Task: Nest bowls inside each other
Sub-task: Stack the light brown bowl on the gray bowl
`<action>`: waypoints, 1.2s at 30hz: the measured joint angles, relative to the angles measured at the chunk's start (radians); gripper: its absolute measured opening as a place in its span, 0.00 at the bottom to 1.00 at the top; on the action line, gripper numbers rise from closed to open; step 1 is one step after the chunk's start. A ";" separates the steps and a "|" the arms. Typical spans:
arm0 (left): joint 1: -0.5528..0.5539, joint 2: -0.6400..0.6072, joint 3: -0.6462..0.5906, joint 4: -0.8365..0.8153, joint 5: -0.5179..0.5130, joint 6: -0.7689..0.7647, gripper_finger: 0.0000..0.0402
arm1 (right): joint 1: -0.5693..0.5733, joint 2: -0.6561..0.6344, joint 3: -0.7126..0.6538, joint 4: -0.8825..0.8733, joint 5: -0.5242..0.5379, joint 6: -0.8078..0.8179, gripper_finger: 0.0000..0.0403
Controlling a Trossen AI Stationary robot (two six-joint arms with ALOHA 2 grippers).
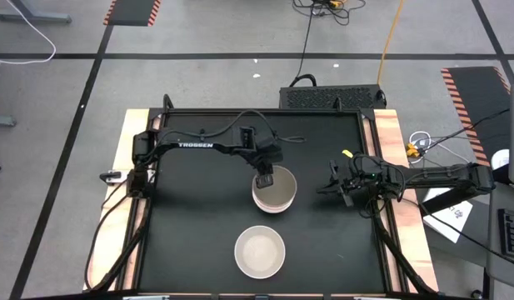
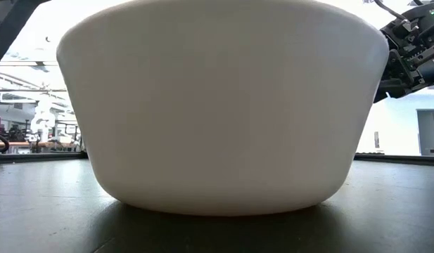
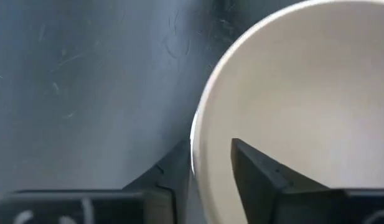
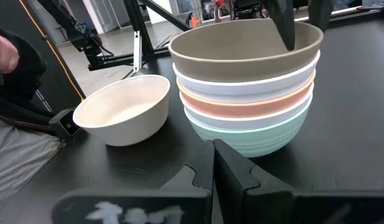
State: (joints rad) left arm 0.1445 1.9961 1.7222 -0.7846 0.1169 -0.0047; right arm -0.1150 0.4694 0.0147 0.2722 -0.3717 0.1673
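**Six bowls, two arms**

Five bowls sit nested in one stack [image 4: 248, 87]: olive-grey on top, then white, salmon pink, white, mint green. One cream bowl [image 4: 122, 109] stands alone. Two arms, one gripper each, on one bench [image 1: 190, 242].

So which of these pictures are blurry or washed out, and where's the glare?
Low view: the lone cream round bowl fills the frame, soft, against a blown-out bright room. Left wrist view: the stack's olive-grey top bowl is near and blurred. Right wrist view: sharp; light glints on the stack's rims. High view: even light.
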 joint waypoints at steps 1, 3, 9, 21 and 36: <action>-0.003 0.000 0.000 0.002 -0.011 0.003 0.32 | 0.000 0.000 0.000 0.000 0.000 0.000 0.00; -0.008 0.000 0.000 0.001 -0.031 0.013 0.36 | 0.000 0.000 0.000 0.000 0.000 -0.003 0.00; -0.015 -0.001 0.037 0.002 -0.048 0.030 0.50 | 0.000 0.000 0.000 0.000 0.000 -0.003 0.00; -0.001 -0.147 0.135 -0.011 -0.052 0.106 0.67 | 0.000 0.003 0.000 -0.013 0.000 0.002 0.00; 0.040 -0.784 -0.687 0.529 -0.004 0.025 0.68 | 0.000 0.011 0.000 0.003 0.000 0.003 0.00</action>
State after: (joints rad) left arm 0.1848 1.2126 1.0347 -0.2553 0.1125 0.0204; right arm -0.1150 0.4807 0.0145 0.2755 -0.3717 0.1705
